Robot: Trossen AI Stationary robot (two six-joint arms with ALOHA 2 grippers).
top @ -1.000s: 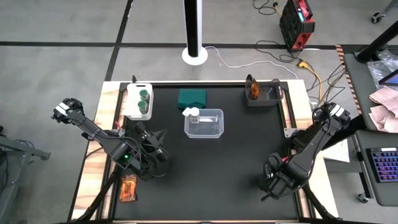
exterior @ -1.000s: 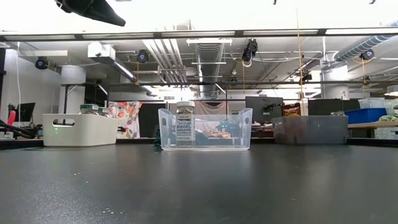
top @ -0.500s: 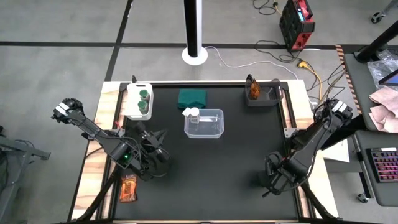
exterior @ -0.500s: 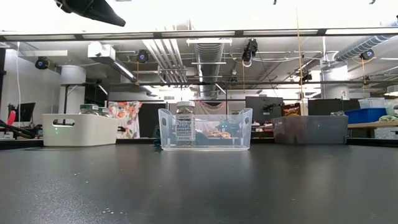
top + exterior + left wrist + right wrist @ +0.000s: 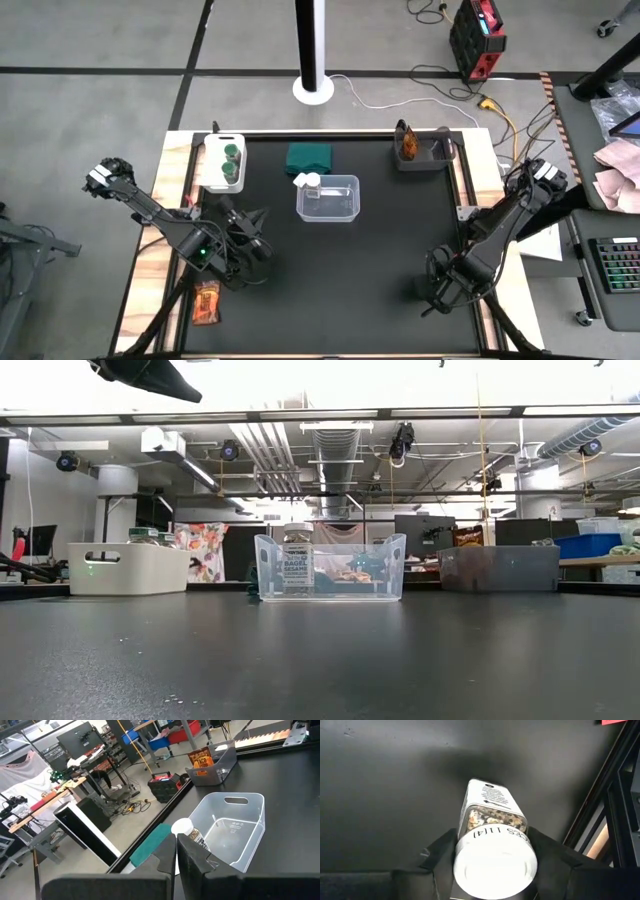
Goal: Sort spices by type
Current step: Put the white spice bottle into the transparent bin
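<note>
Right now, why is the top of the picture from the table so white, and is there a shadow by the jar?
Low view: bright ceiling light washes out the top edge, and the matte black table shows faint glare. Right wrist view: a soft dark shadow lies on the table beyond the white-lidded clear jar, which sits between the right gripper fingers.

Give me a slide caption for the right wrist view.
Right gripper straddles an upright white-lidded spice jar.

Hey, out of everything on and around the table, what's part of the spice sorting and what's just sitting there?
Job: green-lidded jars in white bin; white-lidded jar in clear bin; white-lidded jar between right gripper fingers; orange packets.

Lying about: green block.
</note>
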